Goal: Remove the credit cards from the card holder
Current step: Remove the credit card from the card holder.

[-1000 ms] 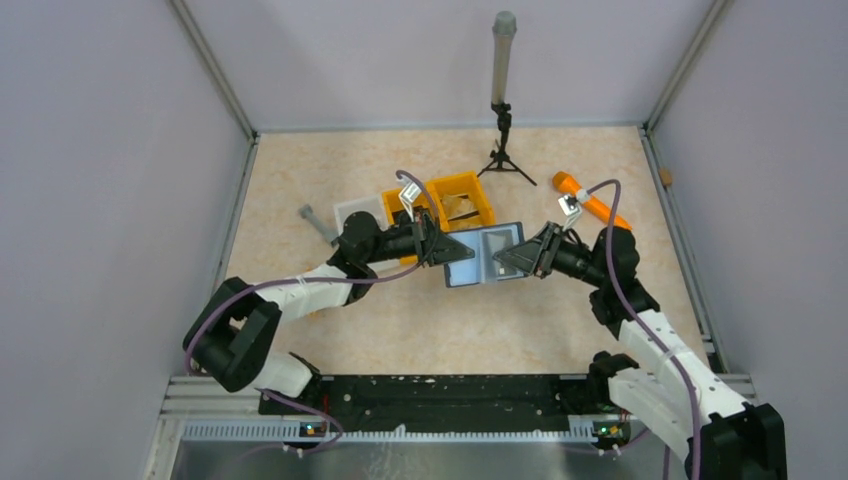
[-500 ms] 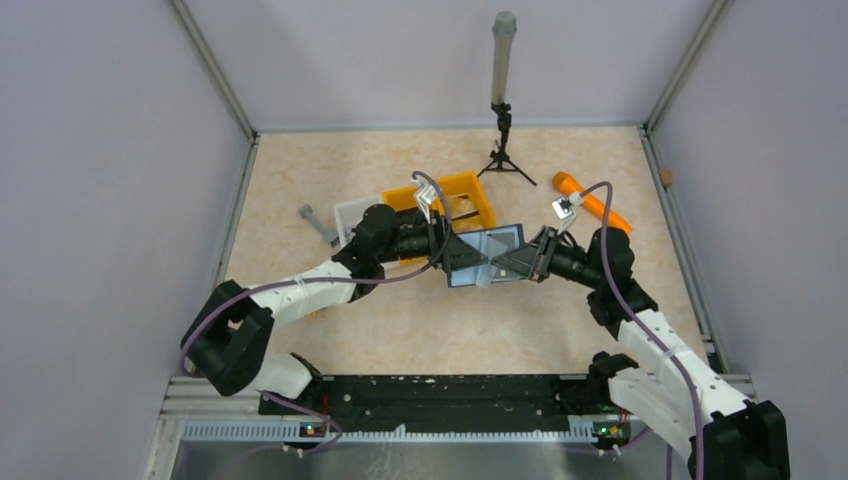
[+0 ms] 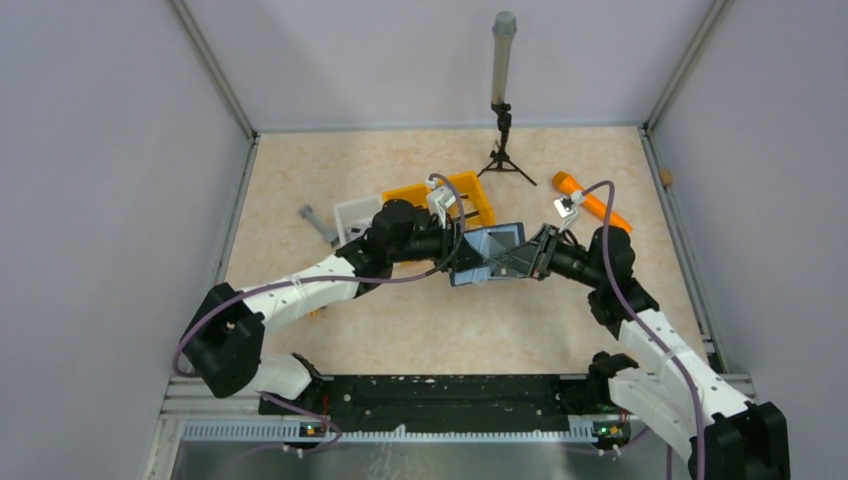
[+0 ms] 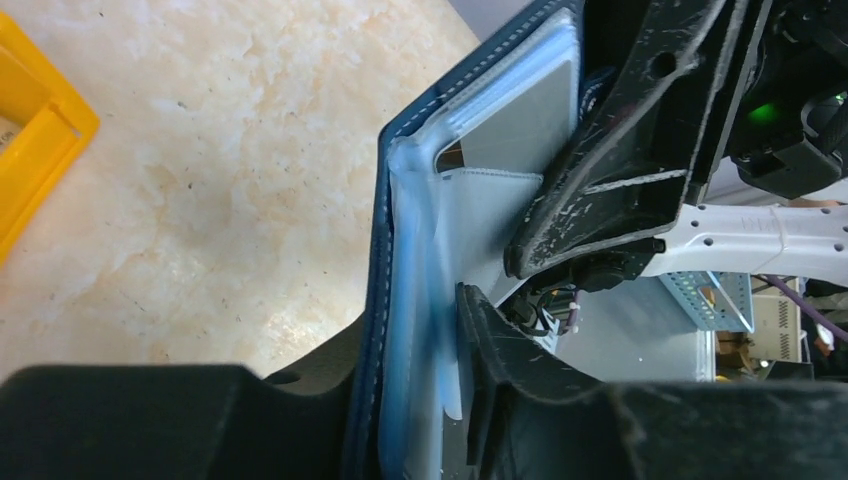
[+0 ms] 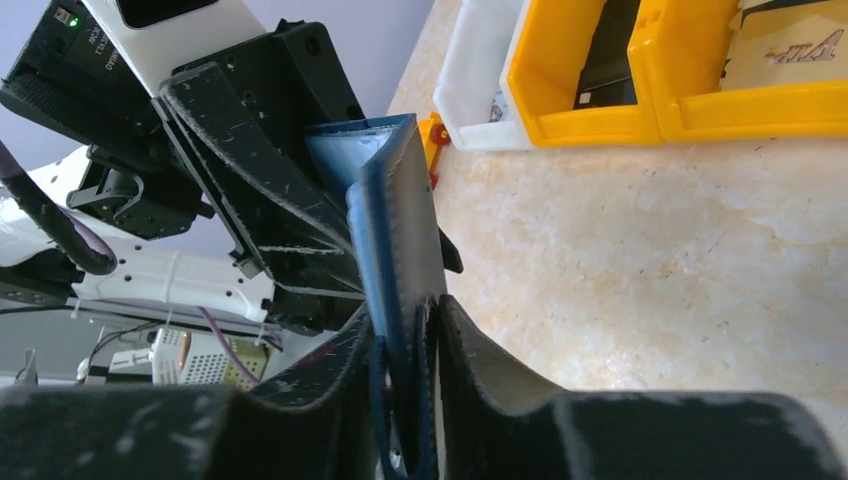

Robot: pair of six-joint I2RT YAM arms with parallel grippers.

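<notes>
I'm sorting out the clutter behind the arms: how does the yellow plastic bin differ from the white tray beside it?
The yellow plastic bin is bright yellow and split into two compartments; the white plastic tray is pale and shows no divider. The yellow bin's insides show a dark item and a tan printed piece; the white tray's inside is partly visible, with small items in it. Both are open-topped, straight-walled and stand side by side on the beige marbled table.

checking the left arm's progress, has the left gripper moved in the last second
Yes. The left gripper has shifted slightly right and down, toward the line of the tripod, still at the left edge of the card holder.
</notes>
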